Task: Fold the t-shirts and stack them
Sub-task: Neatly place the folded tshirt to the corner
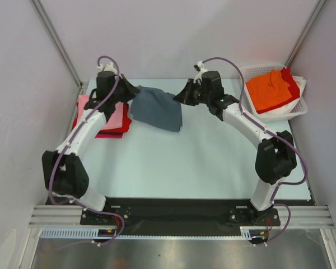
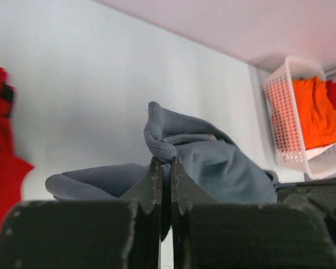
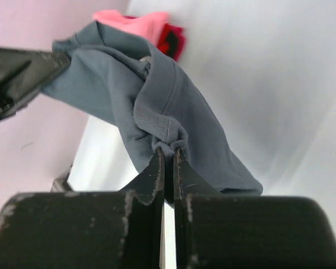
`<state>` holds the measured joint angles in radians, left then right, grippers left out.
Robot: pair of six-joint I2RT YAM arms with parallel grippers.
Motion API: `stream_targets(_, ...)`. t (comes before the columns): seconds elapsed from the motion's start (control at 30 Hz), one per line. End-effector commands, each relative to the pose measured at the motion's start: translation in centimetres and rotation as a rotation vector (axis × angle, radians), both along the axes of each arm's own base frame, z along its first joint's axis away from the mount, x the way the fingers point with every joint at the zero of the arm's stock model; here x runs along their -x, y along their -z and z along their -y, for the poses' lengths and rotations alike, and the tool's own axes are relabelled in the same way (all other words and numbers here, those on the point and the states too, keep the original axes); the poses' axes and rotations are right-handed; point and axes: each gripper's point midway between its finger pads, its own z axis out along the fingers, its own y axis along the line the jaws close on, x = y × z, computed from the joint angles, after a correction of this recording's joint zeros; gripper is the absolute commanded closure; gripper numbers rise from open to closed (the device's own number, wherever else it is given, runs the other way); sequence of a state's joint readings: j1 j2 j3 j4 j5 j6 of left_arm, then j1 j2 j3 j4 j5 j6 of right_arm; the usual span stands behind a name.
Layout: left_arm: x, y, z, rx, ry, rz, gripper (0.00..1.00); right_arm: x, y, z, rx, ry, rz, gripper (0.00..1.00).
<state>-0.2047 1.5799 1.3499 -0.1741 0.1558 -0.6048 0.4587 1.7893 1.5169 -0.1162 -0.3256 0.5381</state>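
The slate blue-grey t-shirt (image 1: 157, 109) hangs folded at the back of the table, stretched between both grippers. My left gripper (image 1: 130, 92) is shut on its left edge, and a bunched fold (image 2: 159, 137) sits at the fingertips (image 2: 155, 168). My right gripper (image 1: 182, 94) is shut on the right edge, where the cloth (image 3: 157, 112) puckers at its tips (image 3: 158, 159). A stack of pink, red and magenta t-shirts (image 1: 109, 117) lies at the back left, under the left arm. Orange and red t-shirts (image 1: 271, 88) lie in the basket.
The white lattice basket (image 1: 299, 106) stands at the back right corner, also in the left wrist view as the basket (image 2: 283, 120). Grey walls close the table at the back and both sides. The arm bases are bolted at the near edge.
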Motion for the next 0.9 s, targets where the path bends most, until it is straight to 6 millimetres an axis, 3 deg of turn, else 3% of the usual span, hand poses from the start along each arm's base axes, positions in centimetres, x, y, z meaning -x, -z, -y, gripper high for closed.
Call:
stream_targets(0.0, 2.4, -3.6, -6.3, -0.066, -0.125, 0.044, 1.00, 1.4, -5.9, -3.5, -0.057, -0.048, 0.143, 1.00)
stream_targets(0.07, 3.4, -4.4, -8.4, -0.065, -0.162, 0.040, 1.00, 2.0, -7.5, -6.5, -0.071, -0.095, 0.164, 1.00)
stream_targets(0.1, 4.0, -5.7, -10.2, -0.060, -0.199, 0.067, 1.00, 2.4, -7.8, -7.6, -0.076, -0.117, 0.167, 1.00)
stream_targets(0.13, 4.4, -6.3, -11.4, -0.058, -0.221, 0.074, 1.00, 2.4, -10.1, -8.6, -0.100, -0.128, 0.200, 1.00)
stream_targets(0.17, 4.9, -6.6, -12.2, -0.062, -0.238, 0.078, 1.00, 2.1, -9.0, -9.8, -0.091, -0.142, 0.185, 1.00)
stream_targets(0.27, 5.4, -7.7, -15.2, -0.057, -0.310, 0.105, 1.00, 2.6, -10.1, -13.7, -0.128, -0.197, 0.202, 1.00)
stream_targets(0.3, 5.4, -7.1, -17.2, -0.046, -0.353, 0.089, 1.00, 2.9, -9.8, -14.9, -0.136, -0.218, 0.197, 1.00)
stream_targets(0.4, 5.2, -7.1, -20.3, -0.018, -0.415, 0.093, 1.00, 2.9, -10.2, -18.1, -0.177, -0.258, 0.192, 1.00)
stream_targets(0.43, 5.0, -6.9, -21.0, -0.016, -0.433, 0.088, 1.00, 2.9, -10.5, -18.6, -0.188, -0.265, 0.183, 1.00)
stream_targets(0.47, 4.9, -7.0, -21.6, -0.018, -0.443, 0.088, 1.00, 3.0, -12.2, -19.2, -0.217, -0.277, 0.211, 1.00)
stream_targets(0.5, 4.9, -7.3, -22.6, -0.015, -0.464, 0.093, 1.00, 2.6, -11.0, -20.2, -0.213, -0.282, 0.192, 1.00)
stream_targets(0.7, 4.7, -7.2, -26.3, -0.006, -0.545, 0.089, 1.00, 2.2, -10.3, -22.8, -0.305, -0.289, 0.191, 1.00)
stream_targets(0.87, 3.8, -7.1, -27.9, -0.005, -0.569, 0.084, 1.00, 1.0, -9.2, -24.1, -0.369, -0.273, 0.195, 1.00)
